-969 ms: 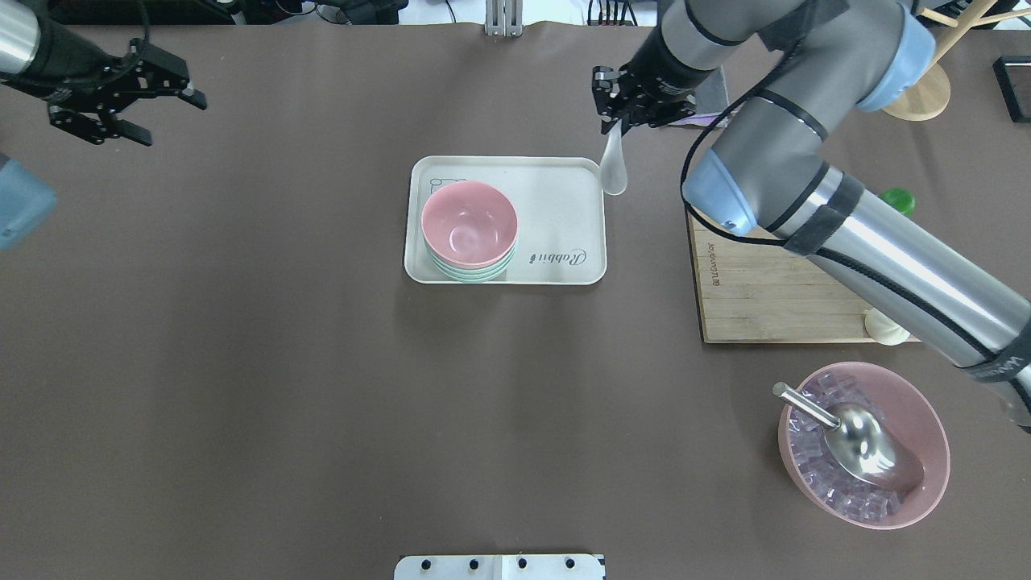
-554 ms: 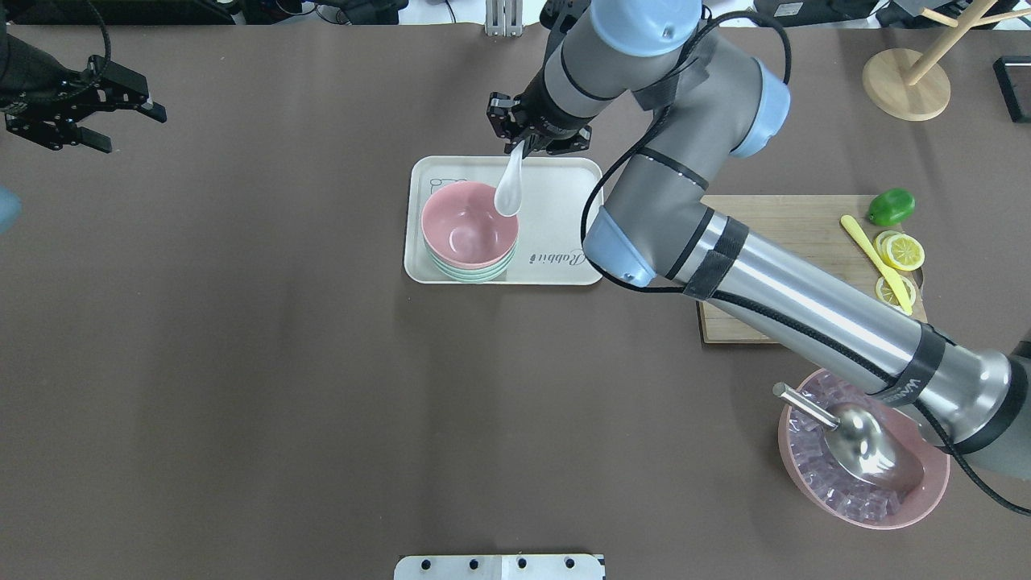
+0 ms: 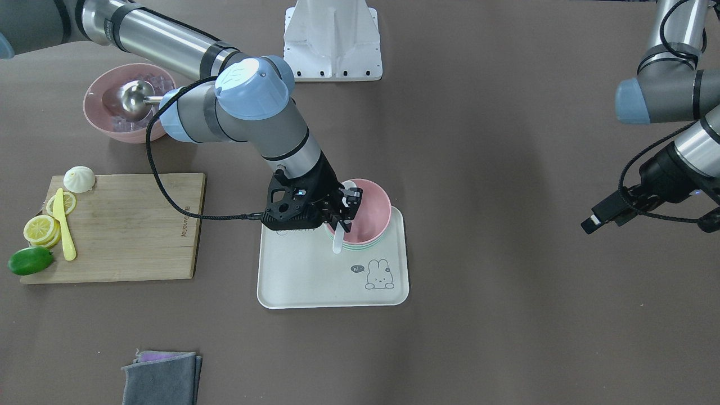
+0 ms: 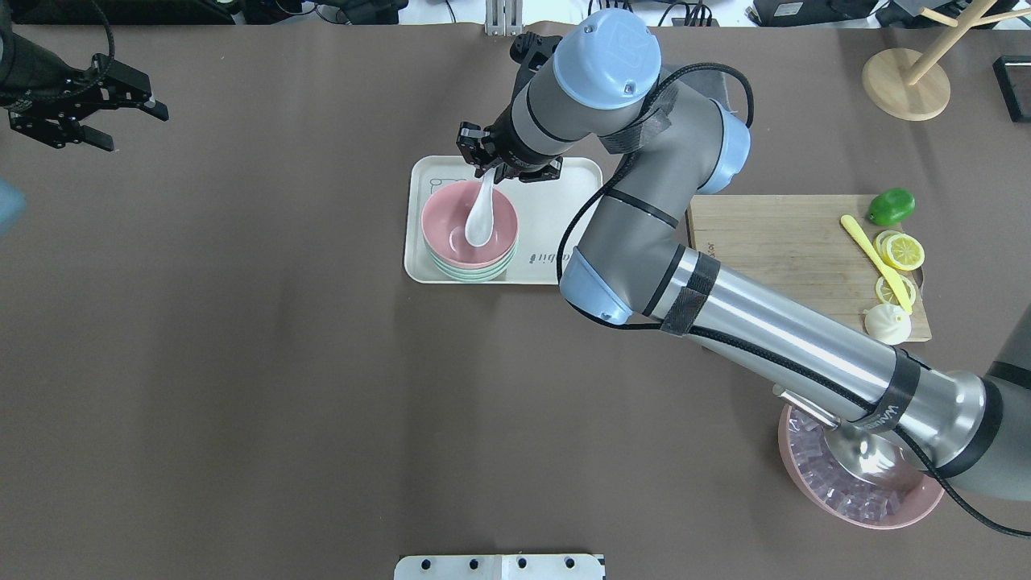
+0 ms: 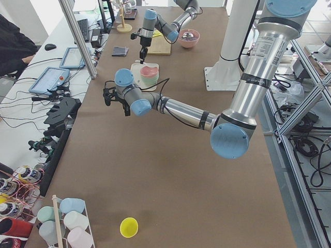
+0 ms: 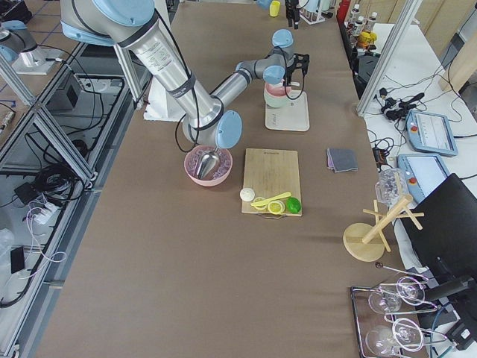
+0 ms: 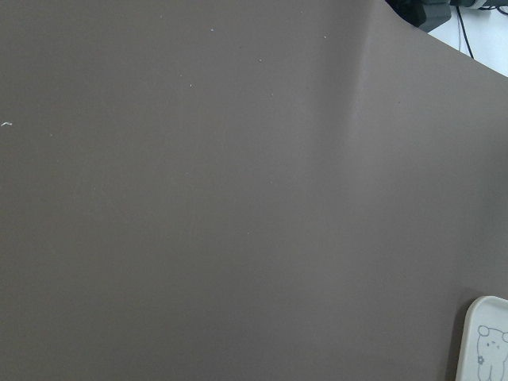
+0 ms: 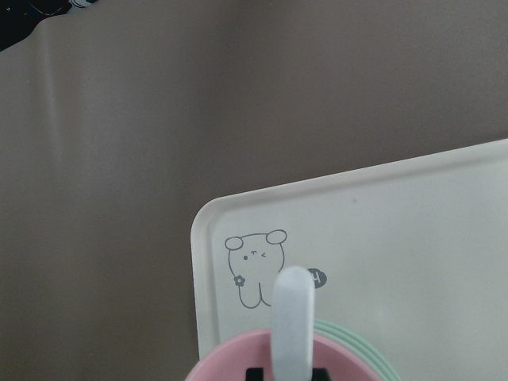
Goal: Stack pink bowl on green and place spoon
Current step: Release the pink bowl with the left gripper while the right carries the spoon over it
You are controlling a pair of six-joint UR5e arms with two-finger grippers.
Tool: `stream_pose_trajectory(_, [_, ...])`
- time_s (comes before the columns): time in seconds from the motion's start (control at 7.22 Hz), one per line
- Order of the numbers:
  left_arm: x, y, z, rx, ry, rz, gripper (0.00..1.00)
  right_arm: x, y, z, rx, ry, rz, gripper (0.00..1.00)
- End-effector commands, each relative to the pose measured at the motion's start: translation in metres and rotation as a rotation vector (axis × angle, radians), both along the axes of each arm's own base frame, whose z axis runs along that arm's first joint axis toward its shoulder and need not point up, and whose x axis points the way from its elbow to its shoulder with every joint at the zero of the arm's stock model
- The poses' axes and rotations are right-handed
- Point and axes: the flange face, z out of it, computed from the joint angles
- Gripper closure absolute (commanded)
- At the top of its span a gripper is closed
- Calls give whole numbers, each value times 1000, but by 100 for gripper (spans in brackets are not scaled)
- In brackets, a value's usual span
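Note:
The pink bowl (image 4: 451,217) sits nested on the green bowl (image 4: 475,274) at the left of the white rabbit tray (image 4: 556,201). My right gripper (image 4: 489,171) is shut on the handle of the white spoon (image 4: 479,225), just beyond the bowls' far rim. The spoon slants down, its head just above the pink bowl. In the front-facing view the right gripper (image 3: 342,221) covers the pink bowl's (image 3: 371,211) rim and the spoon's handle end (image 3: 337,243) sticks out below it. The right wrist view shows the spoon handle (image 8: 292,321) above the pink rim (image 8: 230,363). My left gripper (image 4: 105,121) is open and empty at the table's far left.
A wooden cutting board (image 4: 789,266) with lemon slices, a yellow knife and a lime (image 4: 890,206) lies right of the tray. A pink bowl of ice with a metal scoop (image 4: 866,491) stands front right. A wooden stand (image 4: 906,84) is back right. A grey cloth (image 3: 160,377) lies beyond.
My right arm carried the spoon left, from the tray's right edge to over the pink bowl, and lowered its head toward the bowl. My left gripper drew back to the left.

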Motion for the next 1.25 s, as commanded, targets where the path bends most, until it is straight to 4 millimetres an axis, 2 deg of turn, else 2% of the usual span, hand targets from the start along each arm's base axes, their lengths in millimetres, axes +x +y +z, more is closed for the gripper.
stream_pose_trajectory(0.0, [0, 0, -4, 7, 4, 0, 2, 6, 6, -5, 2, -17, 3, 0])
stream_pose_trajectory(0.14, [0, 0, -5, 14, 4, 2, 2, 6, 6, 5, 1, -4, 0, 0])
stream_pose_trajectory(0.28, [1, -3, -13, 26, 8, 0, 2, 12, 0, 5, -12, 3, 13, 0])
stream_pose_trajectory(0.42, [-11, 3, -15, 68, 3, -29, 3, 43, -27, 40, -28, 74, 34, 0])
stream_pose_trajectory(0.55, [-22, 17, 17, 107, -38, -89, 2, 81, -48, 73, -17, 178, -1, 0])
stream_pose_trajectory(0.69, [-33, 18, 31, 98, -58, -117, 2, 141, -53, 102, -12, 264, -64, 0])
stream_pose_trajectory(0.83, [-75, 12, 49, 90, -90, -167, 2, 200, -44, 131, 31, 360, -140, 0])
stream_pose_trajectory(0.97, [-132, 14, 77, 174, -162, -132, 2, 245, -47, 148, 63, 440, -202, 0])
stream_pose_trajectory(1.11, [-161, 13, 91, 209, -250, -56, 2, 309, -55, 171, 48, 438, -236, 0])
